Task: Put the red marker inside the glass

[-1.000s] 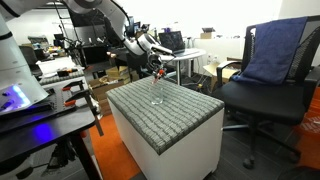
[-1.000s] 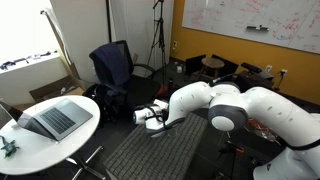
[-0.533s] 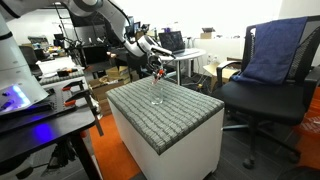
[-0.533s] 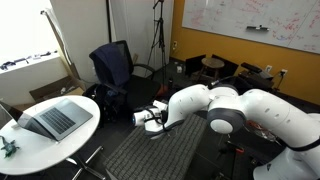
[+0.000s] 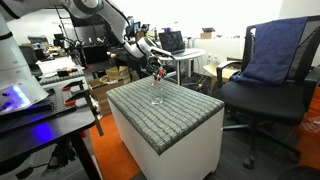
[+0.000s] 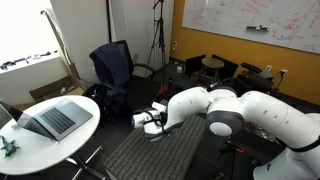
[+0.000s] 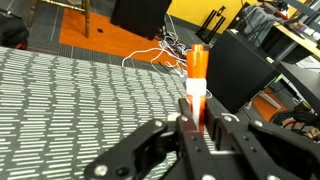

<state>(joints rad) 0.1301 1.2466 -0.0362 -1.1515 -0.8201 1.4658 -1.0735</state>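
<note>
The red marker [image 7: 197, 80], red with a whitish band, stands upright between the fingers of my gripper [image 7: 198, 112], which is shut on its lower part. In an exterior view my gripper [image 5: 157, 70] holds the marker above the glass [image 5: 157, 95], a small clear tumbler on the grey ribbed table top [image 5: 175, 115]. In an exterior view my gripper [image 6: 152, 119] hangs over the far end of the table; the glass is hard to make out there. The glass is out of the wrist view.
A black office chair with a blue cloth [image 5: 270, 70] stands beside the table. A round white table with a laptop [image 6: 50, 120] is nearby. Another chair [image 6: 112, 68], cables on the floor [image 7: 150, 52] and cluttered desks [image 5: 40, 90] surround the table.
My gripper and the marker have barely moved; at most a slight shift over the table.
</note>
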